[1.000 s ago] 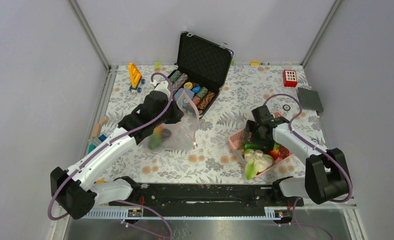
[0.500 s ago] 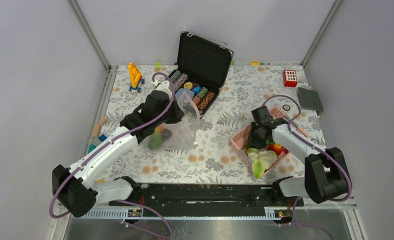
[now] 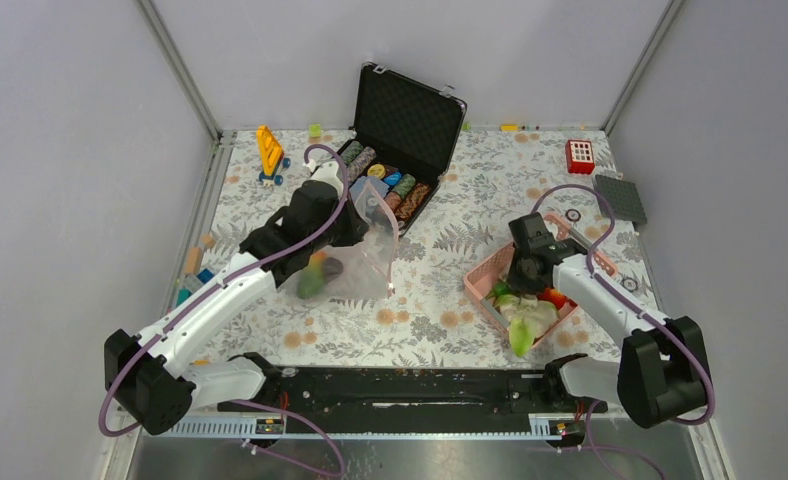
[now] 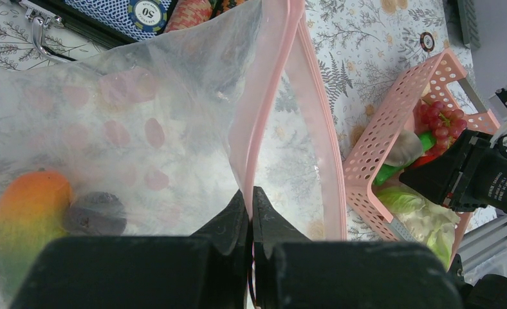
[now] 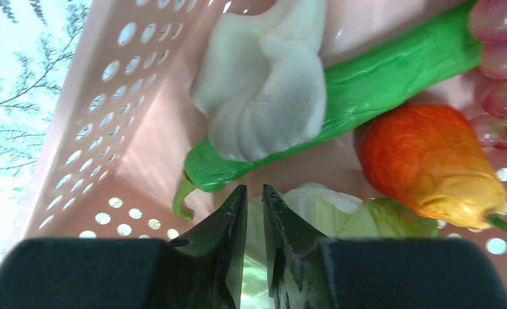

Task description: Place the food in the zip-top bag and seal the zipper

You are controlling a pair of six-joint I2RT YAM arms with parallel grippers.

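Note:
The clear zip-top bag (image 3: 370,255) hangs from my left gripper (image 4: 251,193), which is shut on its pink zipper (image 4: 264,116); the mouth gapes open to the right. An orange-green mango (image 4: 26,212) and a dark purple piece (image 4: 96,214) lie inside the bag. My right gripper (image 5: 254,190) reaches into the pink basket (image 3: 485,272), its fingers nearly shut just above a white-green leafy piece (image 5: 315,206). Just beyond the fingertips lie a long green vegetable (image 5: 379,84), a smooth white piece (image 5: 270,90), an orange-red fruit (image 5: 424,154) and grapes (image 5: 502,64).
An open black case (image 3: 410,110) of striped poker chips stands right behind the bag. A yellow toy (image 3: 269,150) sits at the back left, a red block (image 3: 579,156) and a grey plate (image 3: 620,198) at the back right. Small blocks (image 3: 192,265) lie along the left edge.
My right gripper has gone from wide open to nearly shut above the leafy piece, and the basket and its food have shifted slightly. The left arm and bag have stayed put.

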